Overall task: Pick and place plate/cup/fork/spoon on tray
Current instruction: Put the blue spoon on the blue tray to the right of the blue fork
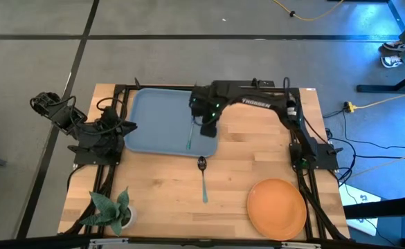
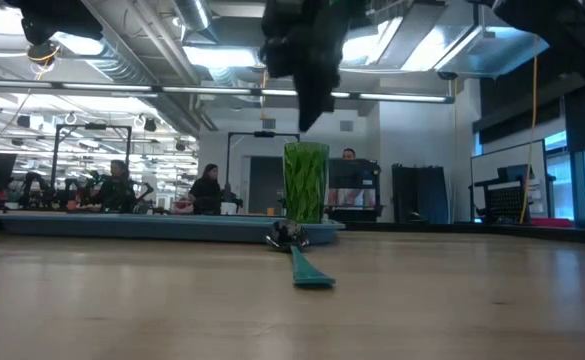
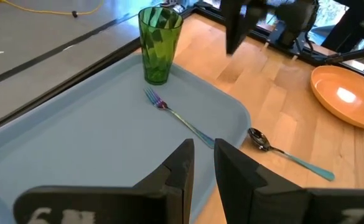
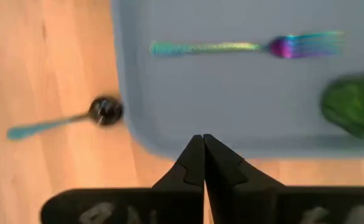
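Overhead, right pincer point(image 4: 203, 149) clenched, empty — wooden table point(image 1: 257, 159), people point(image 2: 207, 188) in workshop behind.

arms: dark, jointed | right arm point(image 1: 257, 97): white lettering (green lights)

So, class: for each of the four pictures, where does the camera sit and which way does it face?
High: overhead, straight down; both arms show at the tray.
Low: table height, level; spoon, cup, arm above.
Left wrist: past left gripper at fork.
Right wrist: down past shut right gripper.
Shared: spoon in all four.
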